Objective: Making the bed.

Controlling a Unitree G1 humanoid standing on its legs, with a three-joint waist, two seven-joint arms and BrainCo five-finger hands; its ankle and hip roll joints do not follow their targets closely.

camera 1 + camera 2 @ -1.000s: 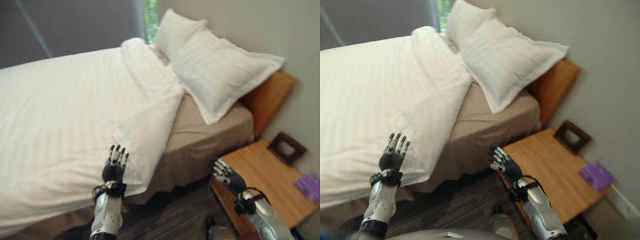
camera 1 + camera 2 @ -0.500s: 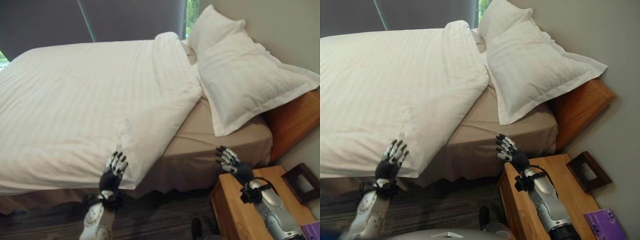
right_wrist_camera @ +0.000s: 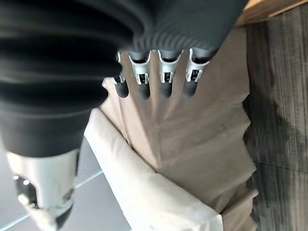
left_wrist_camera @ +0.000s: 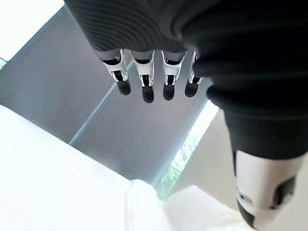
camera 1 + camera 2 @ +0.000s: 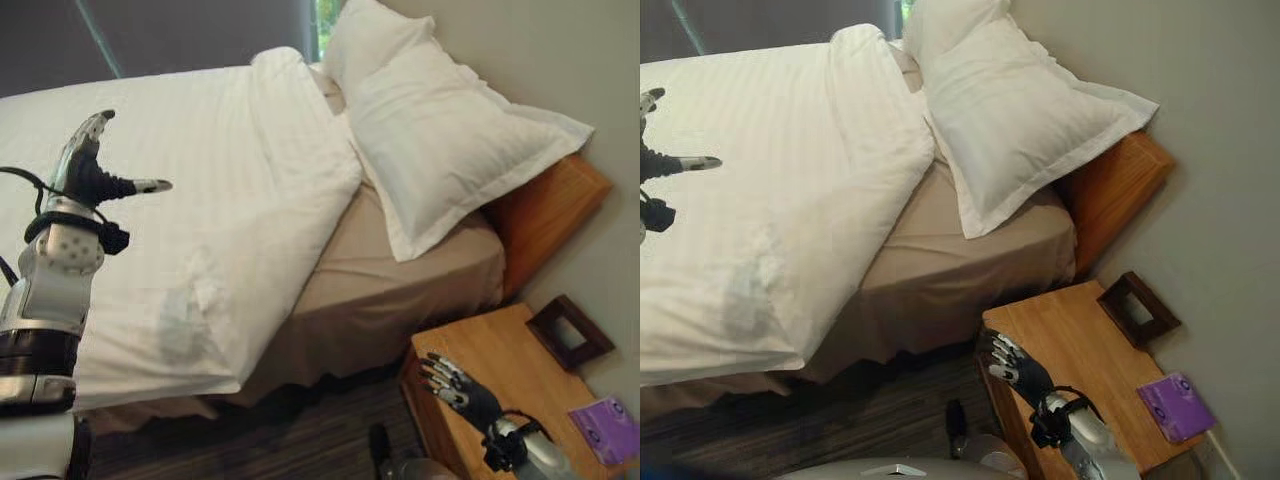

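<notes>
In the L eye view I'm holding my left hand (image 5: 85,175) up over the white duvet (image 5: 180,190), thumb out, gripping nothing, while the duvet's top edge is lying folded back short of the pillows (image 5: 440,140) w/ tan sheet (image 5: 400,270) bare. In the R eye view my right hand (image 5: 1018,368) is hanging spread and empty by the bedside table (image 5: 1090,350), so swinging toward the bed I'm risking knocking its frame (image 5: 1138,308). Wrist views: fingers (image 4: 144,82) straight, fingers (image 3: 159,77) straight too, so a sloppy grab could be dragging the duvet crooked.

Bare tan sheet (image 5: 400,270) at 3 o'clock of the duvet (image 5: 200,200); 2 pillows (image 5: 440,150) crowd 1 o'clock.
</notes>
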